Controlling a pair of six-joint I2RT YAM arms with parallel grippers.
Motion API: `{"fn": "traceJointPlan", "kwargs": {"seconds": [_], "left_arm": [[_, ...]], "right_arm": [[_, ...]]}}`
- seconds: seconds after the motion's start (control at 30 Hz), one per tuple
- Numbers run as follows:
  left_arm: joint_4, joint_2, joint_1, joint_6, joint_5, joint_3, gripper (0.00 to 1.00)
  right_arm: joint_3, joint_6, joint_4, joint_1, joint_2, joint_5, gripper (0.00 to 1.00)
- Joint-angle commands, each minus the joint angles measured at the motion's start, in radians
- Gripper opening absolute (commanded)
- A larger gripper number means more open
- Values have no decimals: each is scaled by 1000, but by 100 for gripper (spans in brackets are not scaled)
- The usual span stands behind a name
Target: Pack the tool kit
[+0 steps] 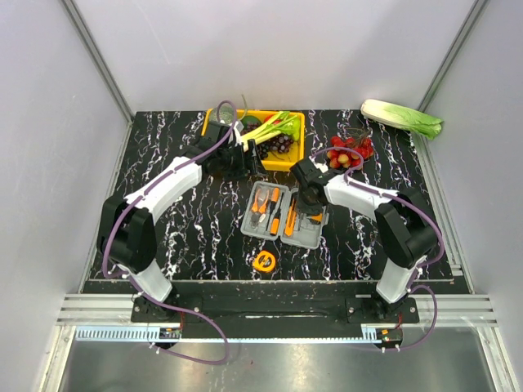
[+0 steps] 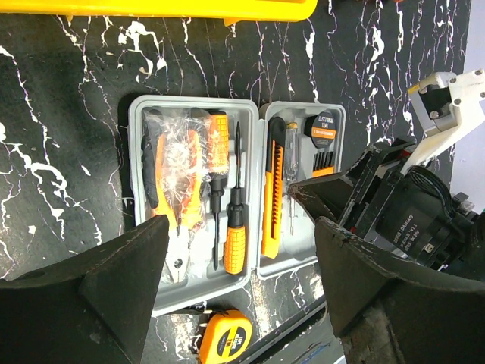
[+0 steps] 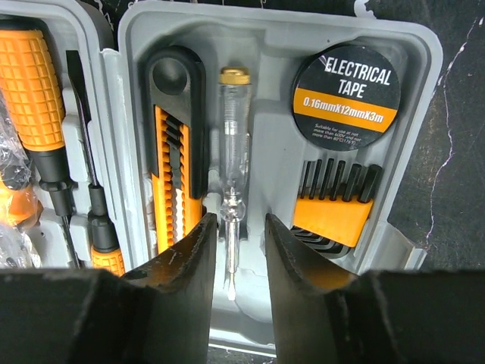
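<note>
The grey tool kit [image 1: 284,214] lies open on the black marbled table. Its left half holds wrapped pliers [image 2: 178,174] and orange screwdrivers [image 2: 235,235]. Its right half [image 3: 265,45] holds a utility knife [image 3: 174,152], a clear tester screwdriver [image 3: 233,144], electrical tape [image 3: 346,83] and hex keys [image 3: 333,205]. The yellow tape measure [image 1: 264,261] lies outside the case, near its front edge, and also shows in the left wrist view [image 2: 225,337]. My right gripper [image 3: 237,227] is low over the right half, slightly open, with its jaws on either side of the tester's shaft. My left gripper [image 2: 241,250] is wide open and empty, high behind the kit.
A yellow tray [image 1: 296,145] of vegetables stands behind the kit, with its edge in the left wrist view [image 2: 189,9]. Red fruit [image 1: 351,151] and a cabbage [image 1: 402,118] lie at the back right. The right arm [image 2: 409,220] stands beside the case.
</note>
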Motion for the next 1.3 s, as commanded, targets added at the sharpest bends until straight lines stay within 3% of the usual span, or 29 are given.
{"fn": "traceJointPlan", "kwargs": {"seconds": [0.0,0.13,0.3,0.6,0.93,1.27], "left_arm": [[25,7,-1,13,-10,5,80],[25,9,-1,13,-4,7,80],[54,15,-4,20,48,13,75],[137,105,-104,77,150,95,63],[146,377,-234,86,186,286,35],[126,506,-283,72,97,303,22]], "right_arm": [[34,9,-22,11,20,5,38],[40,6,-16,11,10,1,36],[38,5,-6,11,-21,5,24],[-24,11,31,9,-150,9,25],[-142,54,44,-3,-279,-29,24],[-190,58,96,-17,-260,-133,22]]}}
